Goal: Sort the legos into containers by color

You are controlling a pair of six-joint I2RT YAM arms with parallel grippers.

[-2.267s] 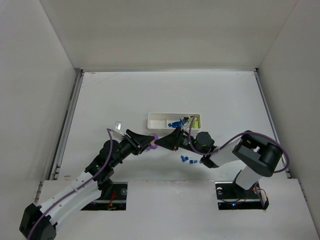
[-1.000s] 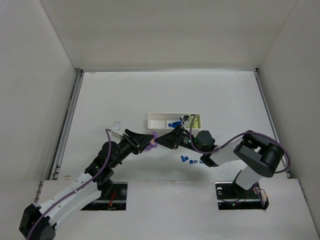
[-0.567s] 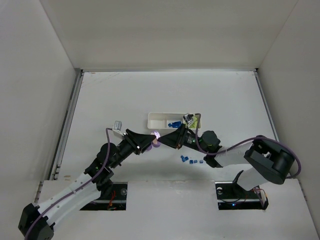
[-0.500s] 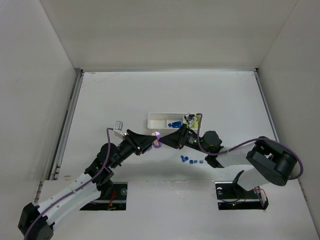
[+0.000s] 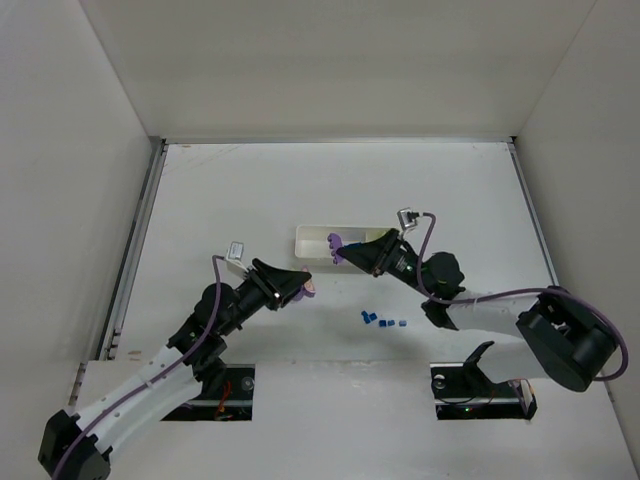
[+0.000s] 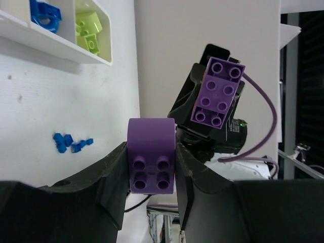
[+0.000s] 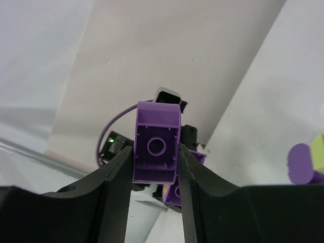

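Purple brick (image 6: 217, 91) tight in right end effector (image 7: 155, 154); rounded purple piece (image 6: 151, 142) tight in left end effector (image 6: 151, 154)

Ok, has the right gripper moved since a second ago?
Yes. The right gripper, shut on a purple brick, has pulled away from the left gripper, which holds a rounded purple piece, and gone up to the white tray.

Right tool (image 5: 343, 251) overhangs right half of tray (image 5: 312, 229)
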